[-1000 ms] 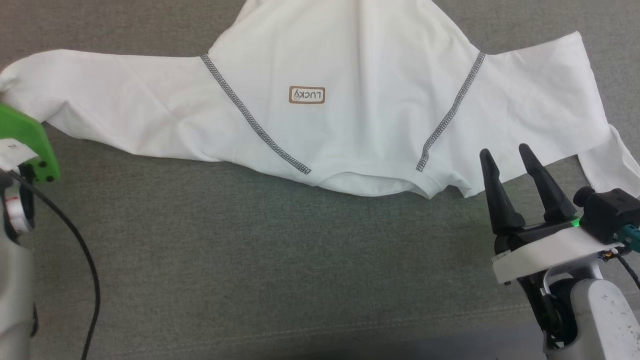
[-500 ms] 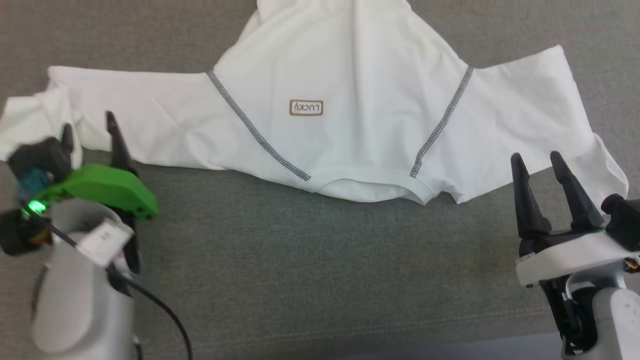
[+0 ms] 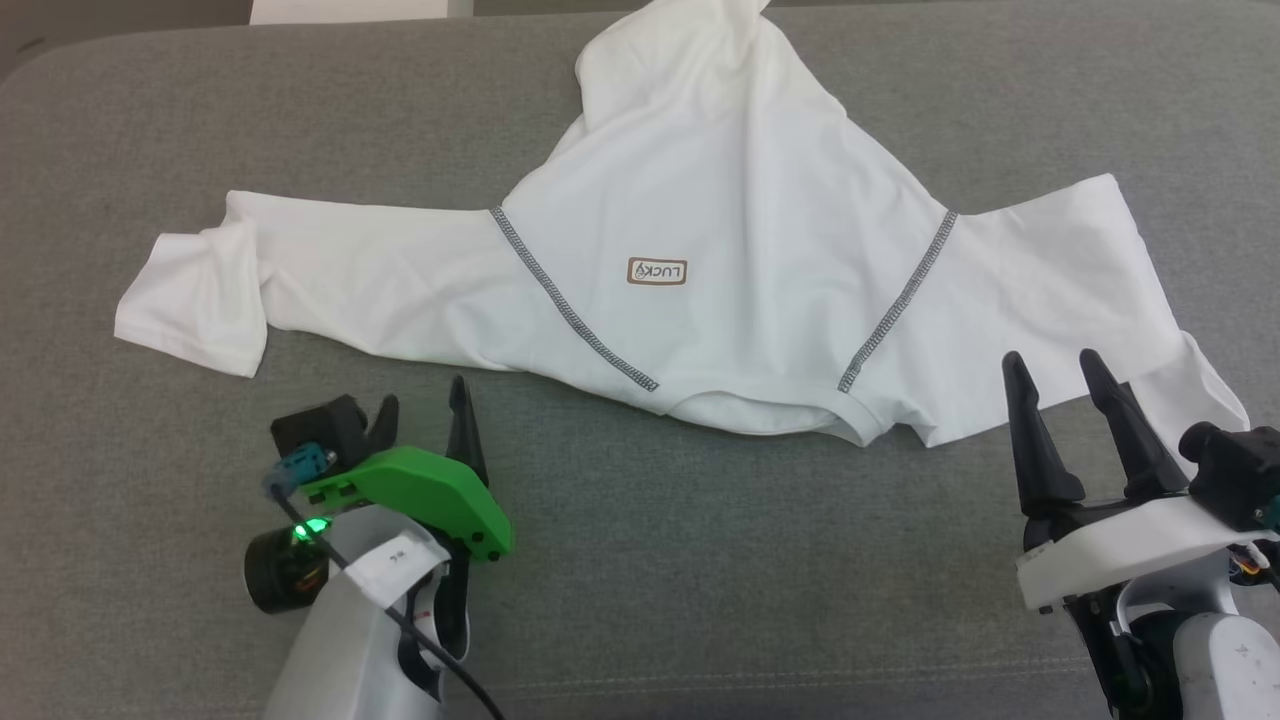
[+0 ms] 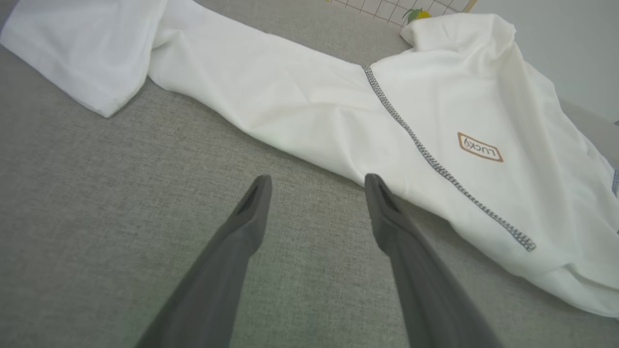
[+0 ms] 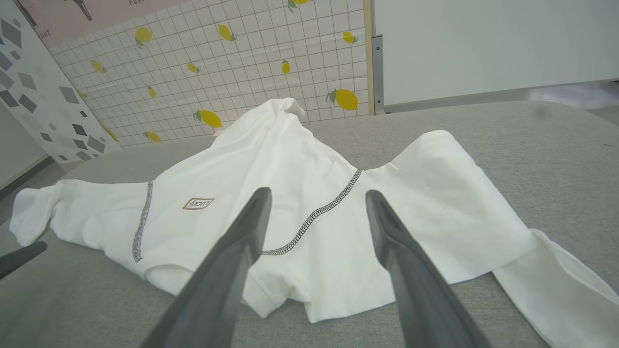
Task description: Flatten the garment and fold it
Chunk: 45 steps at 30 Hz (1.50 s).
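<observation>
From the head view, we saw the garment (image 3: 740, 250) lying face up on the grey cushion (image 3: 700, 560), both sleeves thrown out sideways and the collar edge nearest us. The tan label (image 3: 657, 271) read upside down to us. The left sleeve (image 3: 330, 280) was doubled over at its cuff, and the right sleeve (image 3: 1060, 270) bent back under itself at the end, so we judged the flattening unfinished. Our left gripper (image 3: 423, 392) hovered just short of the shirt's near edge, fingers spread and empty. Our right gripper (image 3: 1050, 358) stood likewise parted, its tips over the hem of the right sleeve, holding nothing. Both seemed placed to take the near edge from either side.

In the left wrist view, the parted fingers pointed at the underside of the left sleeve. The right-hand tip overlapped the cloth's edge, though we could not tell whether it touched.

In the right wrist view, the spread fingers framed the zigzag seam (image 5: 314, 217) at the right shoulder, with the lemon-patterned wall (image 5: 242, 63) beyond the cushion. The shirt's far part rose in a ridge towards the wall, which would need smoothing before any fold.
</observation>
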Tool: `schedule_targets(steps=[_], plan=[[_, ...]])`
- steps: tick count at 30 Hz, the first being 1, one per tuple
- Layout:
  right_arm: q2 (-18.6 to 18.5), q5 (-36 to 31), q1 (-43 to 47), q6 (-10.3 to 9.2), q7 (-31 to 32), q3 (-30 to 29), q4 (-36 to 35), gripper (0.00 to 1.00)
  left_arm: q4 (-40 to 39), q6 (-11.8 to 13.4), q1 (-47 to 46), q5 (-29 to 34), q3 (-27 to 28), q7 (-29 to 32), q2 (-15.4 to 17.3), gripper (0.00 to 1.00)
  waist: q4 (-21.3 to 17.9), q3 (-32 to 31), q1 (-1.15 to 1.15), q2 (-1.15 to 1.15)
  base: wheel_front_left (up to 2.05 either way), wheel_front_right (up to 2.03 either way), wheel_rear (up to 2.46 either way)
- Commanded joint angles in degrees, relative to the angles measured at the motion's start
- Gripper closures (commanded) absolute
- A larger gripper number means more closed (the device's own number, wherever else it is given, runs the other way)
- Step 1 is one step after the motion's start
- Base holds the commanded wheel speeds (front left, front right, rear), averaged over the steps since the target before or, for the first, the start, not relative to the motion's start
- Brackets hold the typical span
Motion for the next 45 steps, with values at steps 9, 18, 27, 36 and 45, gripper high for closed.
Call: schedule_targets(steps=[9, 18, 27, 36, 45], plan=[[0.60, -0.22, 0.88, -0.09, 0.44, 0.27, -0.46, 0.00, 7.44, 0.64, -6.02, -2.63, -2.59, 3.46, -0.44, 0.00, -3.31, 0.84, 0.00, 0.00, 0.00, 0.00, 0.00], [0.91, 0.37, 0.12, -0.09, -0.11, 1.25, 0.31, 0.00, 13.89, 5.81, -9.88, -2.28, -1.24, 8.62, 1.00, 0.00, -5.73, 1.95, 0.00, 0.00, 0.00, 0.00, 0.00], [1.04, 0.60, 0.00, -0.09, -0.64, 1.29, 1.20, 0.00, 13.36, 7.27, -9.87, -3.33, 0.80, 9.58, 3.09, 1.00, -6.33, 2.63, 0.00, 0.00, 0.00, 0.00, 0.00], [0.83, 0.51, -0.24, -0.09, -0.26, 1.50, 1.35, 0.00, 11.20, 2.90, -8.68, -3.91, -1.93, 8.33, 2.68, 1.00, -5.32, 2.19, 0.00, 0.00, 0.00, 0.00, 0.00], [1.61, -1.07, 0.22, -0.09, 9.05, -2.93, 3.98, 0.00, 3.57, 3.28, -2.73, -3.47, -1.77, 5.36, 4.13, 1.00, -3.56, 1.14, 0.00, 0.00, 0.00, 0.00, 0.00]])
